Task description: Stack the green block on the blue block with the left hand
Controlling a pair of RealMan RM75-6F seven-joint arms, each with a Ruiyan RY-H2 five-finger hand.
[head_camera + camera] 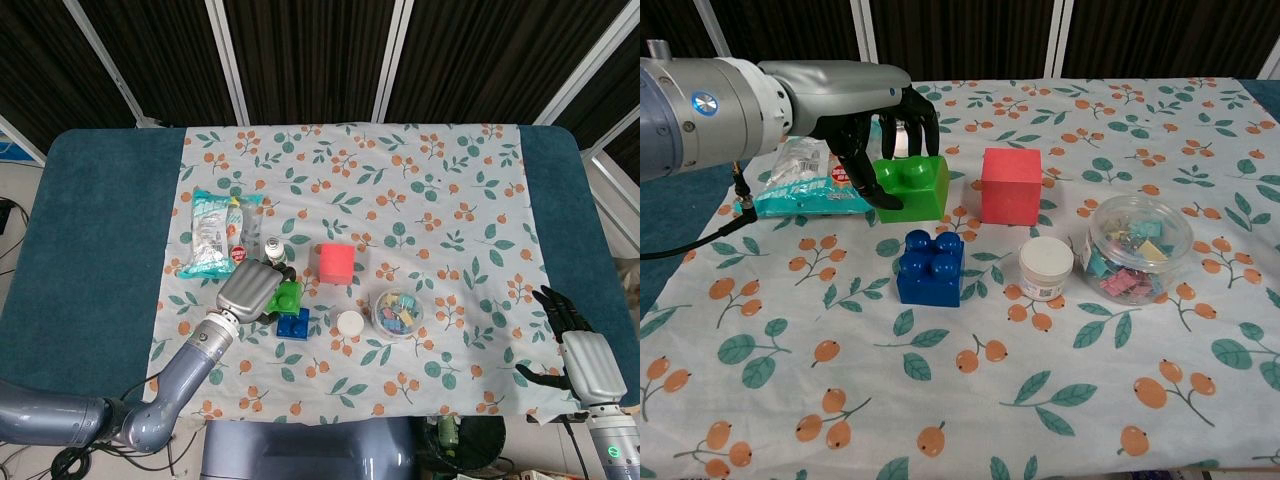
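The green block (912, 188) hangs in the air, gripped by my left hand (872, 125), whose black fingers wrap its top and left side. In the head view the same hand (250, 288) covers only part of the green block (289, 296). The blue block (931, 267) sits on the flowered cloth just below and in front of the green one, seen from the head as well (293, 323). My right hand (575, 345) hovers at the table's right front edge with fingers spread, holding nothing.
A red cube (1011, 185) stands right of the green block. A small white jar (1046, 268) and a clear tub of clips (1139, 248) sit to the right of the blue block. A snack packet (215, 232) and a small bottle (275, 249) lie behind my left hand.
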